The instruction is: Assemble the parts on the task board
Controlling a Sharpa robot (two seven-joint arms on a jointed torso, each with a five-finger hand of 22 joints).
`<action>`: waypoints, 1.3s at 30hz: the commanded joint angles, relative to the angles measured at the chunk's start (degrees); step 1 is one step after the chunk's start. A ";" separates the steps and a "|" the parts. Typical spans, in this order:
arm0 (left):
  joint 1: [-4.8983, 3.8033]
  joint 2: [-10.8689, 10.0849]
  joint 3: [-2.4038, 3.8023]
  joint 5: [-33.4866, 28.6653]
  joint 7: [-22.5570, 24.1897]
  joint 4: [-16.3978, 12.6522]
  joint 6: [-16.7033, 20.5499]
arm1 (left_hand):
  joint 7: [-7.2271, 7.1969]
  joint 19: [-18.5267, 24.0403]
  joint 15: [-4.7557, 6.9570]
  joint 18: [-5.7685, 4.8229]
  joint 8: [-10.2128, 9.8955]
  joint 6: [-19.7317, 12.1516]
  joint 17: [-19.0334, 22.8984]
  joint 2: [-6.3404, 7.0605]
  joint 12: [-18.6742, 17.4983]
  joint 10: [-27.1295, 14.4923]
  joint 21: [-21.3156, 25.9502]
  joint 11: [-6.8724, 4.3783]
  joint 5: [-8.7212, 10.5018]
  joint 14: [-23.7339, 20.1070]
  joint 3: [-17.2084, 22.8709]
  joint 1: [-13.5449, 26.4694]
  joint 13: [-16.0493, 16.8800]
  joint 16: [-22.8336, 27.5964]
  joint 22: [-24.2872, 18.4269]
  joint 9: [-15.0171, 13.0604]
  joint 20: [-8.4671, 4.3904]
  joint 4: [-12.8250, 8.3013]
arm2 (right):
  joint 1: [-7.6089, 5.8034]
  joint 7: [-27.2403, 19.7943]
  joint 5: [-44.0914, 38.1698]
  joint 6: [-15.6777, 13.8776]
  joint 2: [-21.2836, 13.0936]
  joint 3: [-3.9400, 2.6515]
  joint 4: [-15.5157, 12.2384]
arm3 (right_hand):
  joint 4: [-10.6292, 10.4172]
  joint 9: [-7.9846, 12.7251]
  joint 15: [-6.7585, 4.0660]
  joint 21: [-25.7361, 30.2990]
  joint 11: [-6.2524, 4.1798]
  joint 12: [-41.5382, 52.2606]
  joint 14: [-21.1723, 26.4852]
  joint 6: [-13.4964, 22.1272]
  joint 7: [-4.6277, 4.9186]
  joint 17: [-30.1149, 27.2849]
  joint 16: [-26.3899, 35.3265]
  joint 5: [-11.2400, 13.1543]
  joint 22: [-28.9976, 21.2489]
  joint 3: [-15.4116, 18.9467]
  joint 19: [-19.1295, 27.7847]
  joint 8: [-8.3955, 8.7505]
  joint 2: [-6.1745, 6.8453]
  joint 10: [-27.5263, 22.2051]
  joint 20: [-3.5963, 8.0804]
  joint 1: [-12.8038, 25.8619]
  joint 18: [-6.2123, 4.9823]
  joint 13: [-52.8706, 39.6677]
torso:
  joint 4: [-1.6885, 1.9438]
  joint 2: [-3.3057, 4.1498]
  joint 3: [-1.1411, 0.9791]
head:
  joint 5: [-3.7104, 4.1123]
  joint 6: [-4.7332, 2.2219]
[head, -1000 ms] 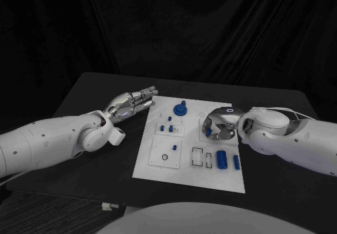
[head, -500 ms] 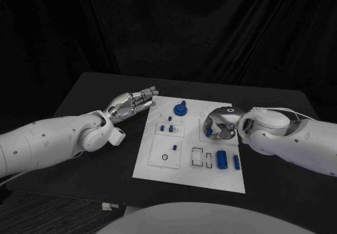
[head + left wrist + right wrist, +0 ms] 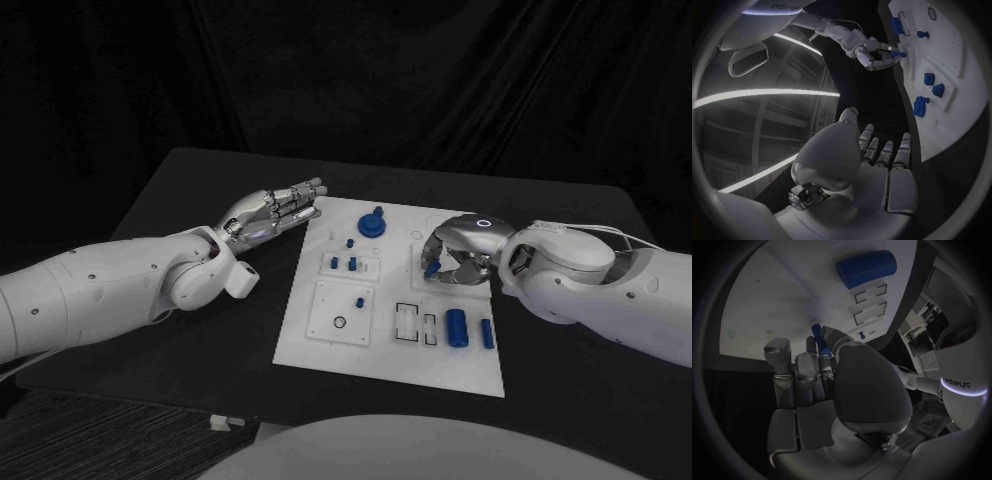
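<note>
One slim blue part [image 3: 819, 341] between right hand [image 3: 826, 370] fingertips, clearest at wrist.

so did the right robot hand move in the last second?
Yes, slightly. The right robot hand, holding a small blue part, has moved only a little and stays over the task board's right side.

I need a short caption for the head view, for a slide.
Right hand pinches a small blue part over the white task board; left hand hovers open beside it.
</note>
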State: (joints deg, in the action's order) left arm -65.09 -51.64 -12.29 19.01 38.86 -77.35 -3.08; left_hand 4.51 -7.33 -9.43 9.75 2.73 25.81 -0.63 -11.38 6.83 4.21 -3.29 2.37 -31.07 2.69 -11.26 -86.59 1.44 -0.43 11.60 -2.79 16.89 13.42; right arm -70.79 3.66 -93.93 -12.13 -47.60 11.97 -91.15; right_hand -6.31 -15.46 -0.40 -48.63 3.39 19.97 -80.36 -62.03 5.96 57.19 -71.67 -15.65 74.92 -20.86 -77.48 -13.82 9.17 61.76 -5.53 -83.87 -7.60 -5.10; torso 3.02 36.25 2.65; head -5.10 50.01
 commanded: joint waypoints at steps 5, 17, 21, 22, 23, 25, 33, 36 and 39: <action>0.13 0.22 0.05 -0.38 4.53 0.09 -0.49 | 0.11 -0.25 -0.09 -0.35 0.35 0.35 -0.07 -0.35 0.23 -0.10 -0.34 0.35 -0.41 0.05 0.40 -0.44 0.07 -0.34 -0.09 -0.04 -0.03 -0.03 | -2.96 1.42 -1.76 -2.98 -0.89 -0.09 -4.72 | 0.78 -1.35 -0.47 0.46 0.12 -0.47 0.04 0.11 0.48 -0.34 0.27 -0.32 5.70 -0.33 0.24 -0.07 -0.45 0.55 0.37 -0.43 0.42 0.13 | -0.03 -0.05 0.02 | 0.08 -0.01; 0.26 0.56 0.05 -0.38 4.56 0.47 -0.86 | 0.13 -0.22 -0.10 -0.40 0.33 0.26 -0.07 -0.52 0.19 -0.13 -0.31 0.37 -0.50 0.03 0.61 -0.60 0.06 -0.34 -0.23 -0.02 -0.03 -0.12 | -3.42 0.63 -5.46 2.01 5.71 -0.09 -7.02 | 1.29 -1.28 -0.28 1.35 0.37 -1.34 0.56 1.73 0.93 -1.43 1.06 -0.08 5.48 -0.96 0.76 0.91 -0.28 0.93 0.32 -0.33 0.34 0.38 | 0.03 -0.05 0.01 | 0.01 -0.01; 0.28 0.32 0.05 -0.38 4.75 0.24 -0.83 | 0.13 -0.17 -0.12 -0.42 0.32 0.24 -0.07 -0.57 0.18 -0.13 -0.28 0.38 -0.50 0.03 0.67 -0.65 0.06 -0.33 -0.31 -0.01 -0.03 -0.15 | -2.43 0.03 -5.69 3.59 9.59 -0.09 -5.86 | 1.58 -1.25 -0.27 1.35 0.38 -1.51 0.58 2.04 1.00 -1.39 1.06 -0.24 5.49 -1.24 0.82 1.19 -0.31 1.12 0.30 -0.52 0.34 0.40 | 0.07 -0.04 0.02 | -0.09 -0.01; 0.28 0.24 0.05 -0.38 4.80 0.17 -0.83 | 0.14 -0.17 -0.12 -0.42 0.32 0.29 -0.07 -0.59 0.21 -0.11 -0.28 0.39 -0.51 0.05 0.70 -0.67 0.06 -0.34 -0.31 -0.02 -0.04 -0.16 | -2.21 -0.06 -5.71 3.94 10.25 -0.09 -5.54 | 1.65 -1.25 -0.27 1.30 0.39 -1.54 0.56 2.08 1.05 -1.32 1.03 -0.31 5.50 -1.30 0.82 1.23 -0.32 1.15 0.30 -0.58 0.34 0.41 | 0.04 -0.01 0.03 | -0.11 -0.01; 0.29 0.16 0.05 -0.38 4.86 0.12 -0.85 | 0.14 -0.17 -0.12 -0.42 0.32 0.29 -0.07 -0.59 0.21 -0.11 -0.28 0.39 -0.51 0.05 0.70 -0.67 0.06 -0.34 -0.31 -0.02 -0.04 -0.16 | -1.98 -0.14 -5.73 4.32 10.87 -0.09 -5.20 | 1.65 -1.25 -0.27 1.30 0.39 -1.54 0.56 2.08 1.05 -1.32 1.03 -0.31 5.50 -1.30 0.82 1.23 -0.32 1.15 0.30 -0.58 0.34 0.41 | 0.04 -0.01 0.02 | -0.18 -0.01; 0.29 -0.04 0.05 -0.38 4.97 0.02 -0.83 | 0.16 -0.21 -0.17 -0.48 0.41 0.77 -0.10 -0.71 0.33 0.00 -0.28 0.43 -0.57 0.15 0.91 -0.84 0.10 -0.37 -0.33 -0.07 -0.05 -0.27 | -1.46 -0.31 -5.77 5.20 12.23 -0.09 -4.31 | 1.81 -1.25 -0.26 1.42 0.41 -1.60 0.56 2.17 1.14 -1.31 1.02 -0.48 5.48 -1.44 0.88 1.35 -0.33 1.28 0.30 -0.67 0.32 0.41 | 0.01 0.00 0.01 | -0.45 -0.01; 0.29 -0.34 0.05 -0.38 5.04 -0.17 -0.85 | 0.18 -0.23 -0.19 -0.50 0.45 0.95 -0.10 -0.76 0.37 0.04 -0.28 0.47 -0.61 0.18 1.00 -0.90 0.10 -0.38 -0.36 -0.09 -0.04 -0.30 | 0.43 -1.12 -5.81 5.93 15.69 -0.09 -1.63 | 1.79 -1.25 -0.17 1.44 0.55 -1.77 0.52 2.29 1.35 -1.10 0.91 -0.27 5.48 -1.45 0.93 1.50 -0.31 1.31 0.25 -0.44 0.33 0.44 | 0.13 0.00 0.04 | -0.50 -0.01; 0.30 -0.31 0.05 -0.38 5.00 -0.19 -0.93 | 0.18 -0.23 -0.19 -0.50 0.45 0.95 -0.10 -0.76 0.37 0.04 -0.28 0.47 -0.61 0.18 1.00 -0.90 0.10 -0.38 -0.36 -0.09 -0.04 -0.30 | 1.08 -1.64 -5.82 5.39 16.73 -0.09 -0.86 | 1.94 -1.26 -0.15 1.35 0.56 -1.85 0.46 2.31 1.38 -0.98 0.83 -0.23 5.50 -1.56 0.91 1.56 -0.34 1.34 0.24 -0.57 0.34 0.45 | 0.12 -0.02 0.04 | -0.59 -0.01; 0.30 -0.28 0.05 -0.38 4.95 -0.19 -0.97 | 0.18 -0.23 -0.19 -0.50 0.45 0.95 -0.10 -0.76 0.37 0.04 -0.28 0.47 -0.61 0.18 1.00 -0.90 0.10 -0.38 -0.36 -0.09 -0.04 -0.30 | 1.48 -1.93 -5.82 5.16 17.30 -0.10 -0.50 | 2.01 -1.26 -0.15 1.25 0.57 -1.88 0.41 2.33 1.39 -0.86 0.75 -0.23 5.52 -1.60 0.87 1.59 -0.35 1.36 0.23 -0.63 0.36 0.45 | 0.11 0.02 0.02 | -0.75 -0.01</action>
State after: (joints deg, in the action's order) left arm -64.85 -52.01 -12.30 19.01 38.86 -77.37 -3.37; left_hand 4.74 -7.33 -9.42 9.75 2.95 26.44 -0.67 -11.98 6.83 4.21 -3.29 2.37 -31.29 2.69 -10.63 -87.20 1.48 -0.43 11.29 -2.83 16.88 13.11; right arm -69.44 2.65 -99.15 -7.39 -30.37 11.91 -91.73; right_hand -4.52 -16.62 -0.57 -47.35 3.97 18.36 -80.19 -59.97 7.38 56.26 -70.86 -15.93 74.95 -22.34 -76.87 -12.52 8.97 62.72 -5.32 -84.08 -7.59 -4.63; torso 3.12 36.23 2.68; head -5.74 50.01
